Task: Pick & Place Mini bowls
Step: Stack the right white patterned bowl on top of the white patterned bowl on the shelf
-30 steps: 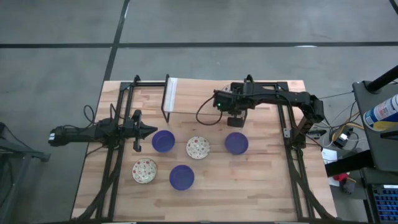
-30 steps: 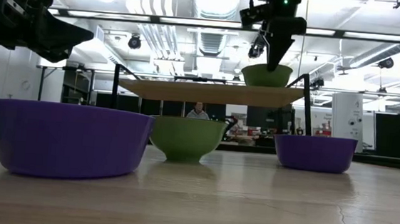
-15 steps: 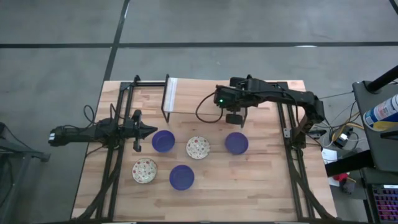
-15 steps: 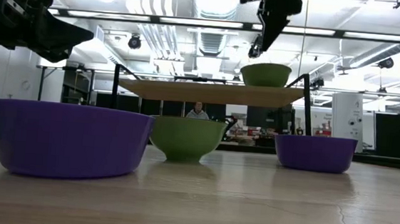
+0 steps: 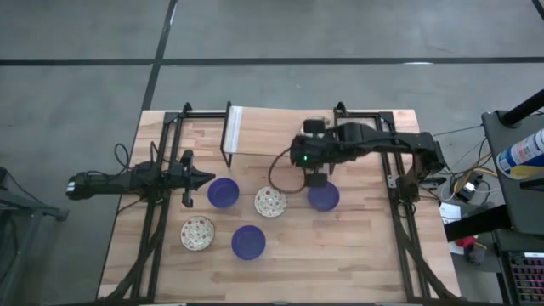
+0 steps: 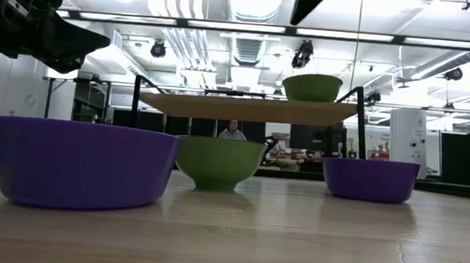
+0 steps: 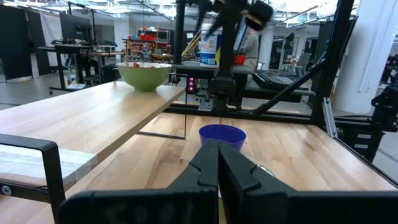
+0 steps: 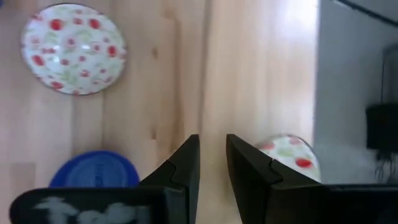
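Your right claw [image 5: 315,179] hangs empty, fingers narrowly parted, above the surface [image 5: 365,246] between a speckled bowl [image 5: 270,201] and a blue bowl [image 5: 323,196]; these bowls look light, rigid and slick, so pinch 1 by its rim.

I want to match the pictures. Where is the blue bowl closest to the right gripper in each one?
High view: blue bowl, rightmost on the table.
Low view: right side, small.
Left wrist view: middle of the picture.
Right wrist view: bottom left corner.
Landmark: the shelf bowl shows in the low and left wrist views.
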Controlling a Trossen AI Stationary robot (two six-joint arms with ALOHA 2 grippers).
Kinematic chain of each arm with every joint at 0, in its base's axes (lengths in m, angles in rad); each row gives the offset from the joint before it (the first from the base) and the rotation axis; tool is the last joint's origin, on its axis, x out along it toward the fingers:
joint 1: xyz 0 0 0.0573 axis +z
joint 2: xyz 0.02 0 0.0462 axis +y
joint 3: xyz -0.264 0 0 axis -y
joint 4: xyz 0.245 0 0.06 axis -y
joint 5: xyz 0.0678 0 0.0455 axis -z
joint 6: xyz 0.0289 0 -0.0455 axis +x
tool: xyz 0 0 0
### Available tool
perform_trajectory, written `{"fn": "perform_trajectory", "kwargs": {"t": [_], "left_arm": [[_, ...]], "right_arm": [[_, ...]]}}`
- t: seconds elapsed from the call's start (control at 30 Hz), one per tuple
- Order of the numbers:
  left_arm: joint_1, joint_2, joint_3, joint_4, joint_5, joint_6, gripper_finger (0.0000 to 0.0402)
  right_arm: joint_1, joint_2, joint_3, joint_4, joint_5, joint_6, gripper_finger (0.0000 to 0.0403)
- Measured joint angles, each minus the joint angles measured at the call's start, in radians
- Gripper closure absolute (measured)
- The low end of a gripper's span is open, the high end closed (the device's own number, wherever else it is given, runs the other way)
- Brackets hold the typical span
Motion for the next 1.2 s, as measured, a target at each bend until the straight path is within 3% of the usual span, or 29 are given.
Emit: {"fn": "perform_trajectory", "kwargs": {"t": [0.7, 0.93, 1.2], "left_arm": [[0.0, 0.0, 0.0, 0.0, 0.0, 0.0, 0.0401], [0.0, 0.0, 0.0, 0.0, 0.0, 0.0, 0.0401], [0.0, 0.0, 0.0, 0.0, 0.0, 0.0, 0.0401]], "right_arm": [[0.23, 0.003, -0.375, 0.574, -0.058, -0.103, 0.0308], [0.25, 0.014, -0.421, 0.677, -0.061, -0.079, 0.0281], [0.278, 0.09, -0.391, 0.671, -0.068, -0.109, 0.0282]]}}
